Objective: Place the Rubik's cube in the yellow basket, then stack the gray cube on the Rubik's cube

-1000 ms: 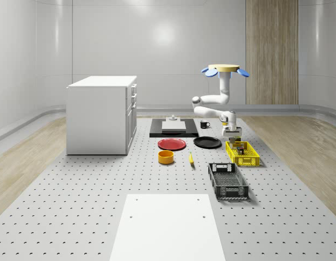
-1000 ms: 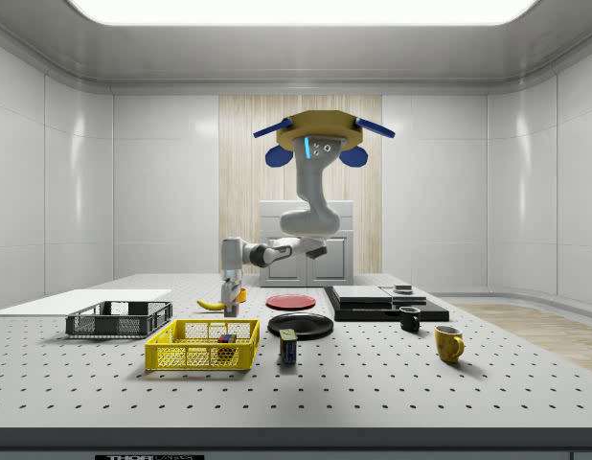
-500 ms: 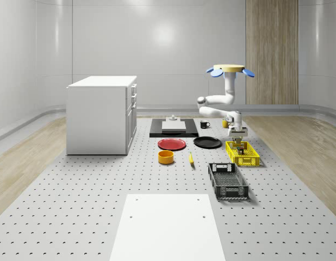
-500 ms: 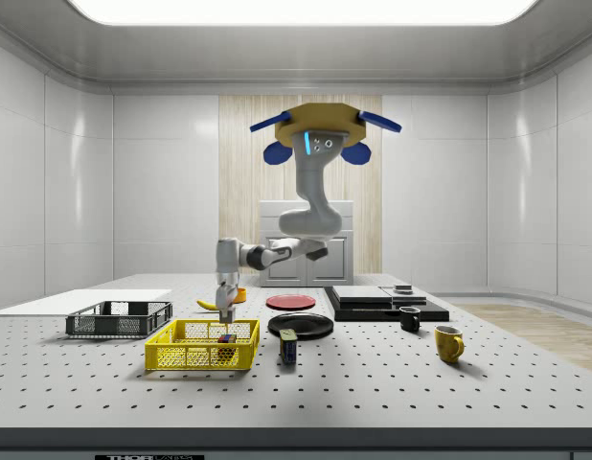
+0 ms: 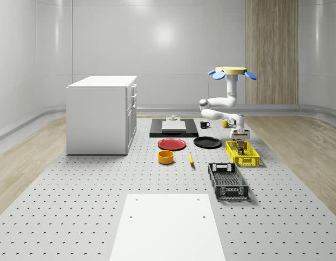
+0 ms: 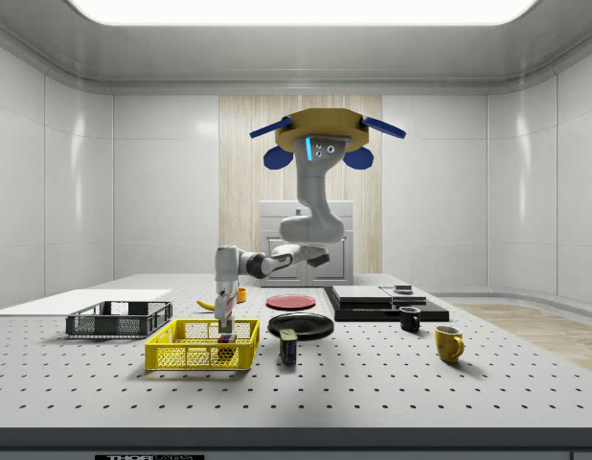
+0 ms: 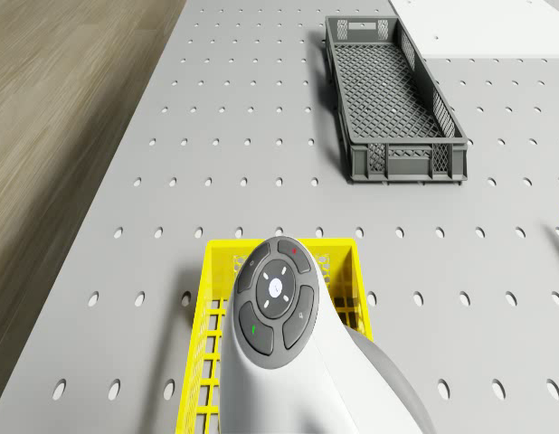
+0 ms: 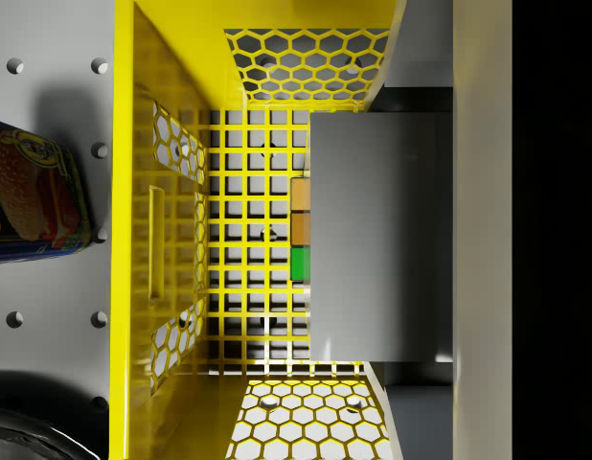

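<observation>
The drone (image 5: pixel 231 71) hovers above the table's far right part, its arm reaching down into the yellow basket (image 5: pixel 242 154). My gripper (image 6: pixel 224 324) is shut on the gray cube (image 8: pixel 382 235), with a finger on each of two opposite faces. Directly under it, the Rubik's cube (image 8: pixel 301 230) rests on the floor of the basket (image 8: pixel 171 249), one strip of orange and green tiles showing beside the gray cube. In the side view the Rubik's cube (image 6: pixel 225 338) sits inside the basket (image 6: pixel 202 347) just below the fingers. I cannot tell whether the two cubes touch.
A black crate (image 5: pixel 228 180) lies in front of the basket. A printed can (image 6: pixel 288 346) stands just outside the basket, next to a black plate (image 5: pixel 207 142). Red plate (image 5: pixel 172 144), orange bowl (image 5: pixel 166 157), banana (image 5: pixel 191 158), mugs and a white cabinet (image 5: pixel 101 114) lie further off.
Drone and arm have shifted toward the whole-scene view's right. The gripper has come down from above the basket's rim to inside the basket, over the Rubik's cube.
</observation>
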You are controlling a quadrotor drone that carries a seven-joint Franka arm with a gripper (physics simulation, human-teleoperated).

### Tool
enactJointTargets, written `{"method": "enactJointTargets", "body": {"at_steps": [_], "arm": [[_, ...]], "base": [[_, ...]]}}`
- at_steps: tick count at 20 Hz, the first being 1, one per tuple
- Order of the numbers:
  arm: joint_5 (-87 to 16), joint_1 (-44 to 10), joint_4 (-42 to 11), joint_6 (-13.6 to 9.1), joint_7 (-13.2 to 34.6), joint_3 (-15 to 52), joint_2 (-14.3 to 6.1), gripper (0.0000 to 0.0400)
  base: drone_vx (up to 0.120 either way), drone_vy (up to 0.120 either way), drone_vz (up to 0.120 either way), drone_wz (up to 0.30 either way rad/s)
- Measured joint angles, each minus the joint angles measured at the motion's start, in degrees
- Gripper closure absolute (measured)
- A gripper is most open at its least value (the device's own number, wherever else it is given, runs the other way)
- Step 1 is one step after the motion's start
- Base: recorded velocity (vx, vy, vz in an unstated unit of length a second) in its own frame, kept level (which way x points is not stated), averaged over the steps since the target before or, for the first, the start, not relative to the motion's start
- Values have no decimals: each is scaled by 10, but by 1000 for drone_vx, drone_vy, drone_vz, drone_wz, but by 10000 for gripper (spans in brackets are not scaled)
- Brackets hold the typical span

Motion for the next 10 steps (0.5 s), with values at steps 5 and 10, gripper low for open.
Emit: {"method": "enactJointTargets", "body": {"at_steps": [5, 10], "arm": [[-7, -1, 4, 4, -1, -8, 1, 150], [-21, -4, 11, 10, -2, -22, 3, 150]], "base": [[0, 0, 0, 0], [0, 0, 0, 0]]}}
